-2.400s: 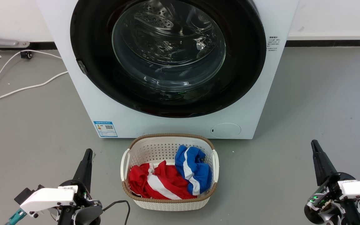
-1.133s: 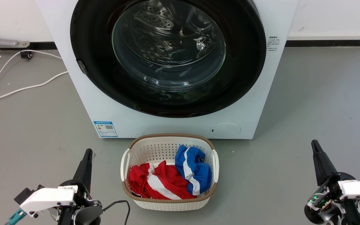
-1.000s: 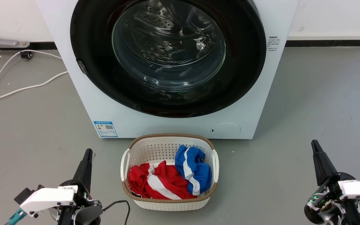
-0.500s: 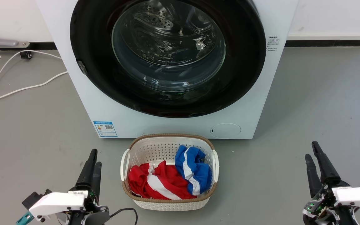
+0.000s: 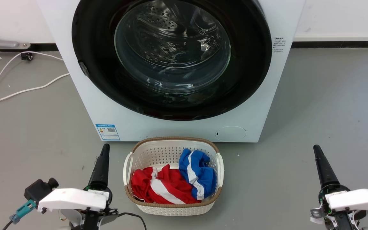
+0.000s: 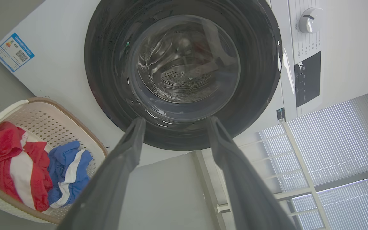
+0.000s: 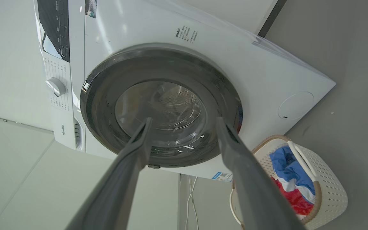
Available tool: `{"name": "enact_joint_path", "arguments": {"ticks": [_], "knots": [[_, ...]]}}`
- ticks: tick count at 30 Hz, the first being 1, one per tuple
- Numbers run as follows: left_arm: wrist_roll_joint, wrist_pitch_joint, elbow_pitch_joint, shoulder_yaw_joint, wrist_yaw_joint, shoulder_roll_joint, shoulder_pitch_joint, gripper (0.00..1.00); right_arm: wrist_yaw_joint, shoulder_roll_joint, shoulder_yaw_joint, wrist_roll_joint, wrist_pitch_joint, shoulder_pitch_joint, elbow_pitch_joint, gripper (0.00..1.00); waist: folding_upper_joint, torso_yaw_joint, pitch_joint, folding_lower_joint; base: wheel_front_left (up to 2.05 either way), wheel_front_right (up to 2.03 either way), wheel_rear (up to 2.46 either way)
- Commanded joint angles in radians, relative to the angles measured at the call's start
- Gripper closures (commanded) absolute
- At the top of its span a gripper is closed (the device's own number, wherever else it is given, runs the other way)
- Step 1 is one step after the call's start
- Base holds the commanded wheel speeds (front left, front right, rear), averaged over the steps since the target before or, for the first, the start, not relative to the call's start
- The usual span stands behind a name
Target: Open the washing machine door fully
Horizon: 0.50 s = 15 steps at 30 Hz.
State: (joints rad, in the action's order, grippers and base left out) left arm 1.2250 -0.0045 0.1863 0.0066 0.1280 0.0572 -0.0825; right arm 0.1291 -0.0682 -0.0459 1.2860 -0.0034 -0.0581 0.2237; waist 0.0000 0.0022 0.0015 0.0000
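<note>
The washing machine door [image 5: 171,57] is round, glossy black, with a bulging glass window, and lies shut flat against the white machine front. A small grey fitting [image 5: 83,68] sits on its left rim. My left gripper [image 5: 104,147] hovers low over the floor, left of the basket and well short of the door. Its wrist view shows the door [image 6: 184,64] beyond the left gripper [image 6: 176,119], whose fingers stand apart with nothing between them. My right gripper [image 5: 316,148] is at the lower right, also far from the door [image 7: 158,105]. The right gripper [image 7: 184,119] is open and empty.
A white laundry basket [image 5: 171,145] with red and blue clothes [image 5: 174,182] stands on the grey floor right before the machine, between my grippers. White cables [image 5: 18,91] trail over the floor at the left. A control panel with a knob [image 6: 310,19] tops the machine.
Both wrists have rolled, so each gripper now shows edge-on in the head view. The left gripper has shifted right, toward the basket. The door has not moved.
</note>
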Motion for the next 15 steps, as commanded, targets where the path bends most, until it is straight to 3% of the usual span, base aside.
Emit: {"name": "enact_joint_path", "arguments": {"ticks": [1,15], "knots": [[-0.076,-0.013,-0.026,-0.011,0.002,0.008,-0.025,0.00,0.002,-0.005,-0.002,-0.079,-0.013,-0.010,-0.028,0.00,0.0000,0.000,0.000,0.0000,0.00,0.00,0.00],[-0.387,-0.065,-0.047,-0.052,-0.016,0.028,-0.035,0.00,0.002,0.011,0.000,-0.460,-0.038,0.014,-0.097,0.00,0.0000,-0.001,0.001,0.0000,0.00,0.00,0.00]]}}
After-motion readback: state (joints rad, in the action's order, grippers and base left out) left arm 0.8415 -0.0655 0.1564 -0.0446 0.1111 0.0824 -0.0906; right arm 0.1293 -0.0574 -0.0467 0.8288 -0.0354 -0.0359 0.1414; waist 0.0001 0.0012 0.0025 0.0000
